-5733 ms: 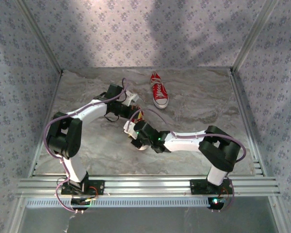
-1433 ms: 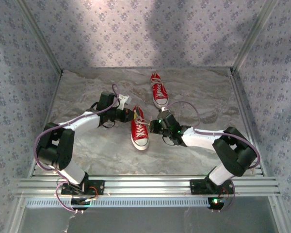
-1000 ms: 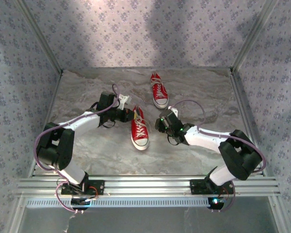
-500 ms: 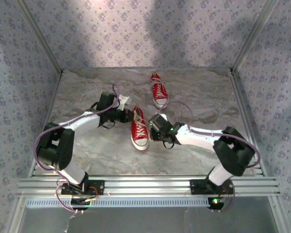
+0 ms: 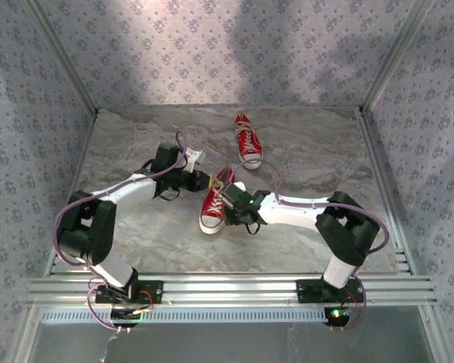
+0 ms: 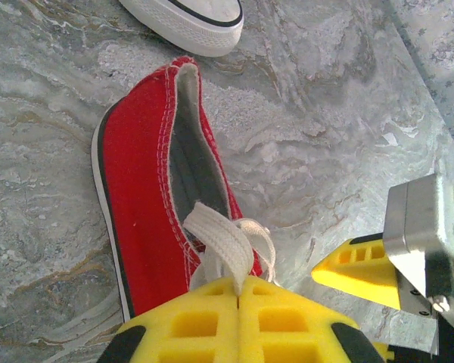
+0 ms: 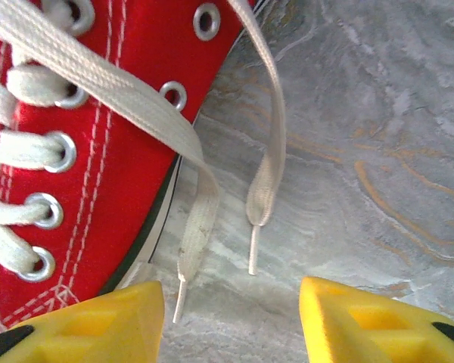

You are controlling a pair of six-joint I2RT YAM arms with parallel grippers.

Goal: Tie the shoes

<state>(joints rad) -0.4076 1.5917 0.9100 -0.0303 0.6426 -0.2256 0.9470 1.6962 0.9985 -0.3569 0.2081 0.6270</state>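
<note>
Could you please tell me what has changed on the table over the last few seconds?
The right claw swung left to the near shoe, jaws open over its loose lace ends. That shoe's toe turned leftward. The left claw stayed shut on a lace; the far shoe did not move.

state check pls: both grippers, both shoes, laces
left gripper: shut on lace
right gripper: open, holding nothing
near shoe: untied, laced through the eyelets
lace: one strand pinched between the left pads
lace ends: loose, lying on the table ahead of the right gripper's gap
far shoe: on its sole, untouched; knot too small to tell
</note>
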